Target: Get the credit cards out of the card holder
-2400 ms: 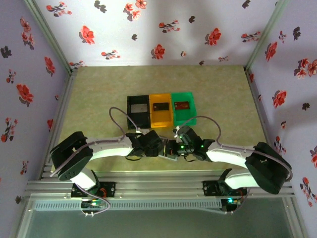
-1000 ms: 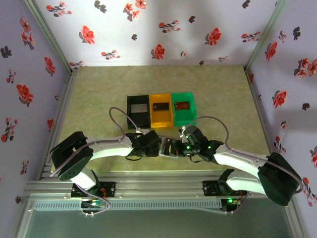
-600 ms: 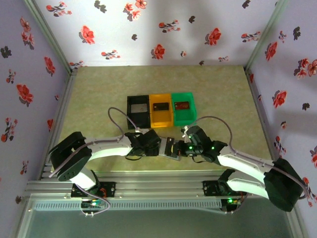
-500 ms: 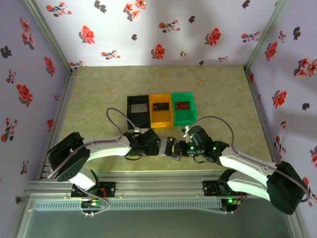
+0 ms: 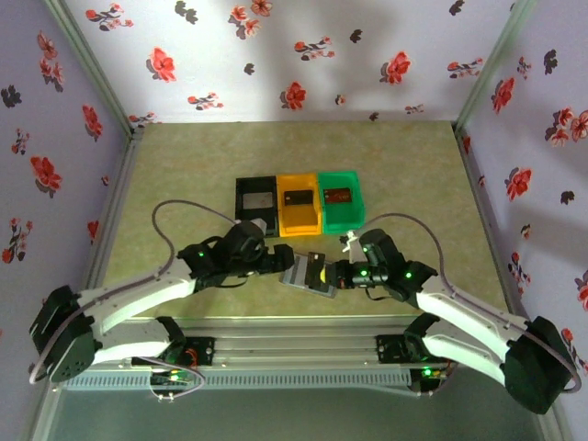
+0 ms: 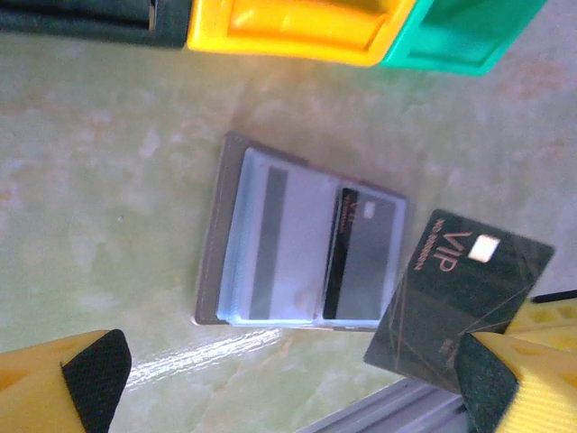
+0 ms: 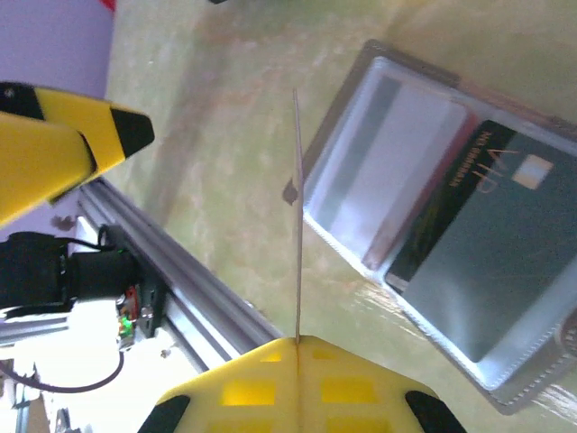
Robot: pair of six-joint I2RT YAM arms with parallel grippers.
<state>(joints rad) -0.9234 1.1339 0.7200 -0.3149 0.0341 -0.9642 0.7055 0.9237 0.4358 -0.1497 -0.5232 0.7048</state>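
— While you've got the feeds up, where's the holder point(image 5: 308, 274)?
— Flat and open on the table point(image 5: 184, 165), just my side of the orange bin point(image 5: 299, 228) and the green bin point(image 5: 354, 219), with my two pincers either side of it. The black bin point(image 5: 241, 197) sits left of the orange one, all in a row.
— What's in it?
— From the left wrist I count two under the clear sleeves: a grey card point(image 6: 279, 244) with a dark stripe, and a dark card point(image 6: 362, 262) next to it.
— And the right pincer point(image 7: 297, 352)?
— Clamped on a third card point(image 6: 460, 302), dark, with VIP and a chip on its face. In my right wrist view I see that card edge-on, a thin line standing straight out from between the closed fingers. It's at the holder's corner on the right pincer's side; whether it touches the holder I can't tell.
— And the left pincer point(image 6: 288, 383)?
— Spread wide, gripping nothing. Its fingers point(image 6: 90, 379) sit at the two bottom corners of its own view, the holder between them and farther out. One of those yellow fingers shows in the right wrist view, apart from the third card.
— The bins?
— A dark card point(image 5: 296, 198) lies in the orange bin, a reddish card point(image 5: 339, 196) in the green. There's a pale patch in the black bin I can't make out.
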